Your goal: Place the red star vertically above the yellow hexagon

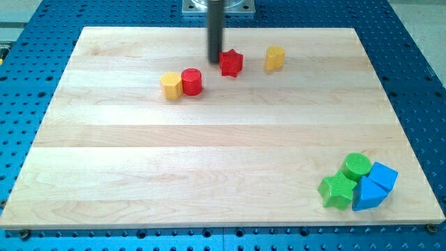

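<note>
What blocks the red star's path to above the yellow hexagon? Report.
My own tip. My tip sits left of the red star; only board lies between it and the spot above the yellow hexagon.

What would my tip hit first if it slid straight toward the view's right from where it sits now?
Almost certainly the red star: my tip sits just at its left edge, touching or nearly so. Farther right along that line stands a yellow block. Depth is hard to judge from one view.

We find no legible text, labels, brands, numbers or signs anywhere: none on the blocks, none on the board [209, 139], none on the surrounding blue plate [418, 84].
</note>
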{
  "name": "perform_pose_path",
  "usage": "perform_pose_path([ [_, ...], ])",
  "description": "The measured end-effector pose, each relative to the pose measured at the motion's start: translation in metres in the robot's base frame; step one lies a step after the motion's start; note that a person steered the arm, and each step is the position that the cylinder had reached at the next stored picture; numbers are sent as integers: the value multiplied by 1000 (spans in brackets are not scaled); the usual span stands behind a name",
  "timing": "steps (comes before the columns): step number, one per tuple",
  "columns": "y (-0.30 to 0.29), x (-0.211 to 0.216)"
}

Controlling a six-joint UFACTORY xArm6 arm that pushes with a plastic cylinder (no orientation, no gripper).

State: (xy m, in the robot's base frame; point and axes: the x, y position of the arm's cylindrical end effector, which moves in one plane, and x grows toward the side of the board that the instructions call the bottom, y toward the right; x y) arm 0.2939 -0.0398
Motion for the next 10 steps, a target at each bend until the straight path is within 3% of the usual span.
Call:
perform_pose_path([
  [1, 48, -41],
  [2, 149, -51],
  [3, 199, -41],
  [4, 211, -24],
  [5, 201, 9],
  [6, 165, 14],
  [7, 189, 6],
  [8, 174, -4],
  [10, 26, 34],
])
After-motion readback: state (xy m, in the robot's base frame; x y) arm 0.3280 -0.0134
